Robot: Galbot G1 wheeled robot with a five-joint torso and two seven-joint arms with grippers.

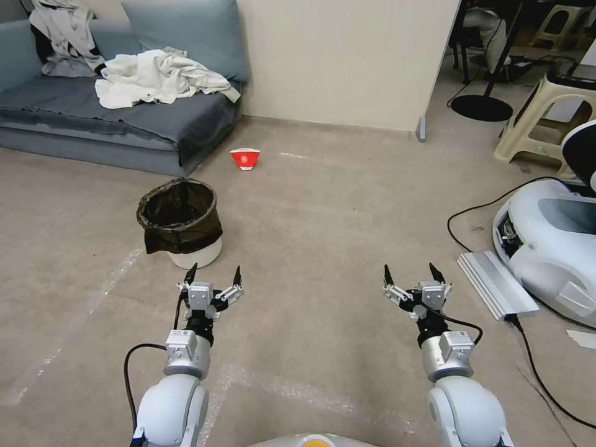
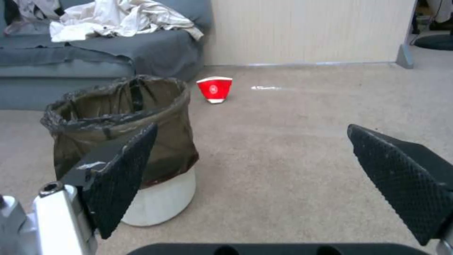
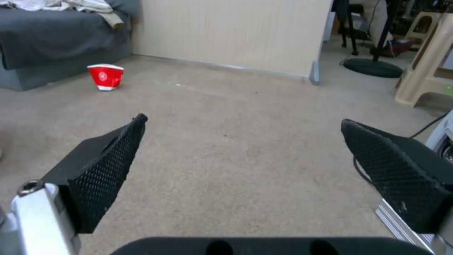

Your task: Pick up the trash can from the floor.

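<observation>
Nothing is lifted yet: the trash can (image 1: 180, 223) stands upright on the floor (image 1: 323, 205), untouched, so I have the whole reach, grip and lift ahead of me. My left end effector (image 1: 215, 271) hangs with its fingers spread apart, just short of the can, which sits ahead and slightly to its left. My right end effector (image 1: 410, 270) is also spread wide, holding nothing, well apart from the can over bare floor.
</observation>
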